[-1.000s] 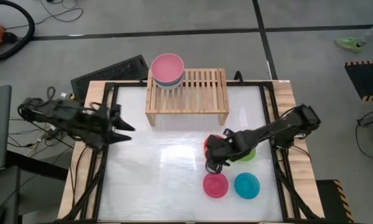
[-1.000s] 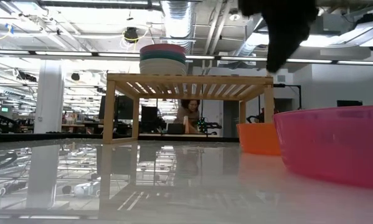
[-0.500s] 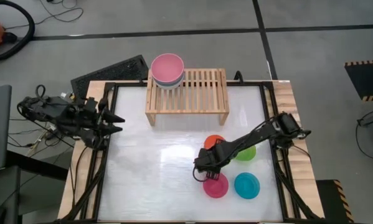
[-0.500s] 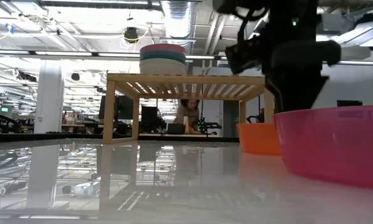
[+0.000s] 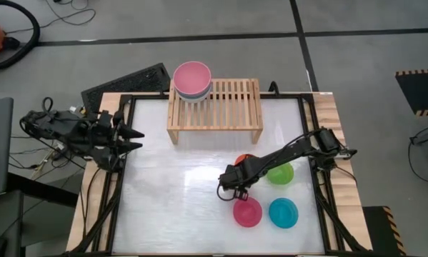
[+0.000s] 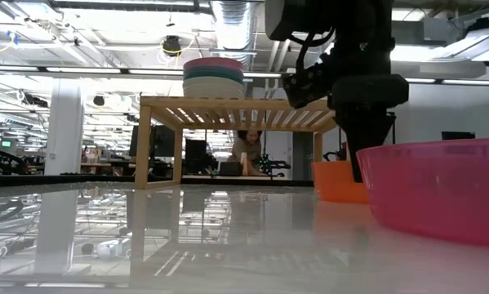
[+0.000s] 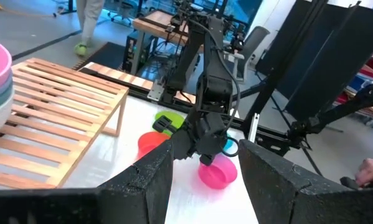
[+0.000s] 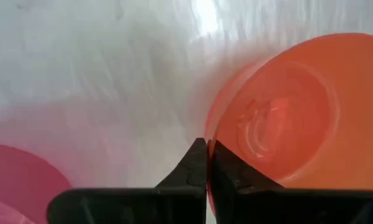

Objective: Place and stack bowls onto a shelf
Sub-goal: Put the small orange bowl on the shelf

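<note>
The shelf (image 5: 224, 107) stands at the table's far edge. A stack of larger bowls (image 5: 192, 77), pink on top, sits on its left end. Orange (image 5: 244, 160), green (image 5: 283, 173), magenta (image 5: 247, 213) and cyan (image 5: 283, 213) smaller bowls rest on the table at the near right. My right gripper (image 5: 230, 190) is shut and points down between the orange bowl (image 8: 286, 118) and the magenta bowl (image 6: 440, 188). Its tips (image 8: 206, 148) are at the orange bowl's rim. My left gripper (image 5: 133, 140) is open and hovers at the table's left edge. My right gripper came down with open fingers and has just shut them on the orange bowl's rim (image 8: 212, 134) on the side that faces the magenta bowl. The bowl rests flat on the table.
The shelf's right two thirds (image 5: 235, 100) carry nothing. The white tabletop (image 5: 171, 193) lies bare left of the small bowls. A black frame rail (image 5: 121, 178) runs along the table's sides. People and desks show in the room beyond the table.
My right gripper has come down to table level between the orange and magenta bowls. My left arm has drawn back toward the table's left edge. No bowl has moved.
</note>
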